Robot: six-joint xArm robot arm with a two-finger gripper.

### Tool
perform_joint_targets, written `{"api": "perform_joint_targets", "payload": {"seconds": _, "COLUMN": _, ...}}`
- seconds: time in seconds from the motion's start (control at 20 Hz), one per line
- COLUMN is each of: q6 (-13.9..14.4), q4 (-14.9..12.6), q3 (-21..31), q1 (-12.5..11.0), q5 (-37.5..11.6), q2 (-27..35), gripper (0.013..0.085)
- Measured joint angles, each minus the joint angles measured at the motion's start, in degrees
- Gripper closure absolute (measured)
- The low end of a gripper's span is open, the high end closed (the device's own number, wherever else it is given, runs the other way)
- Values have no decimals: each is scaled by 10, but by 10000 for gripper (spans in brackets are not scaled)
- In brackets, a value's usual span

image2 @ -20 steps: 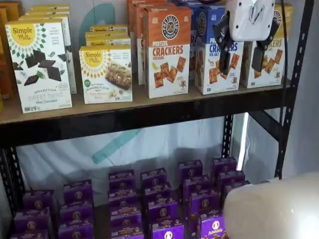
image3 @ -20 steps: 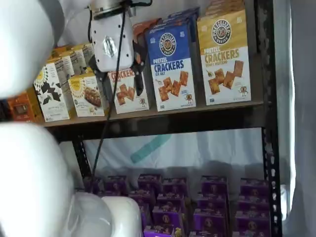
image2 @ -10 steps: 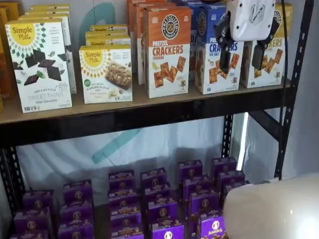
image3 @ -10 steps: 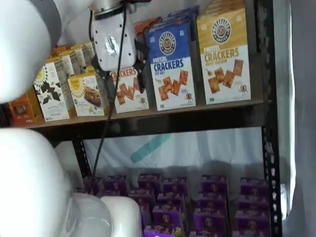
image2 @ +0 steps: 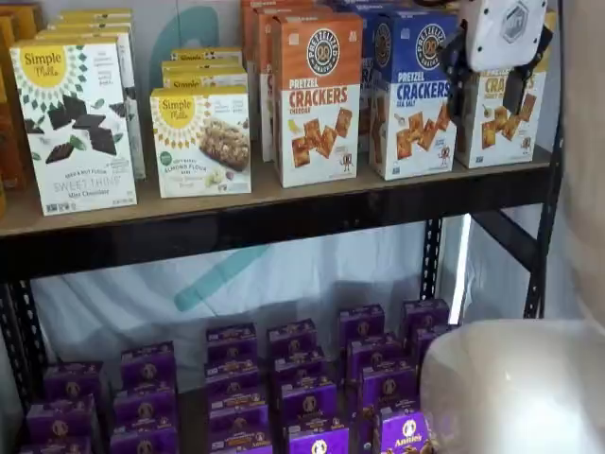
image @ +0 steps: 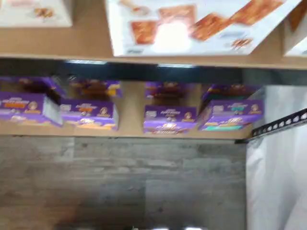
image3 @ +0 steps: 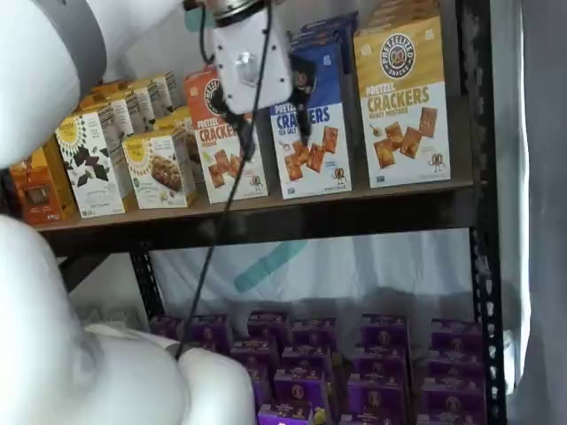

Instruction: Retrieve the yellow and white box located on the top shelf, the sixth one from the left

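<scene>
Since the earlier frame, the gripper has been carried rightward along the top shelf and is now seen hanging in front of the yellow and white box in one shelf view, while in the other shelf view the gripper is seen against the orange and blue cracker boxes. Going from left to right along the top shelf, an orange box is found first, then white Simple Mills boxes, then an orange-topped cracker box, then a blue-topped cracker box, and last the yellow and white box, which is stood upright at the right end beside the black upright. In both shelf views the two black fingers are shown spread apart with a plain gap between them, and nothing is held in them. On the lower shelf, rows of purple boxes are laid out. In the wrist view, the white lower face of a cracker box printed with orange-brown squares is seen on the shelf board, with purple boxes and a grey floor beyond it.
</scene>
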Motion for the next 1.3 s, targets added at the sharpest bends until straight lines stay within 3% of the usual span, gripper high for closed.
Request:
{"api": "perform_joint_targets", "payload": {"seconds": 0.1, "q6": -36, "q4": 2, "q3": -2, "q1": -38, "q5": -26, "q2": 13, "gripper": 130}}
{"api": "perform_joint_targets", "payload": {"seconds": 0.35, "q6": -97, "q4": 25, "q3": -9, "q1": -104, "q5": -73, "q2": 41, "gripper": 130}}
{"api": "perform_joint_targets", "payload": {"seconds": 0.65, "q6": -149, "q4": 51, "q3": -33, "q1": -160, "q5": -110, "q2": 81, "gripper": 130}}
{"api": "perform_joint_targets", "payload": {"seconds": 0.85, "q6": -169, "q4": 70, "q3": -52, "q1": -180, "q5": -117, "q2": 104, "gripper": 130}}
{"api": "perform_joint_targets", "payload": {"seconds": 1.3, "q6": -189, "q4": 80, "q3": -77, "q1": -201, "q5": -125, "q2": 133, "gripper": 130}}
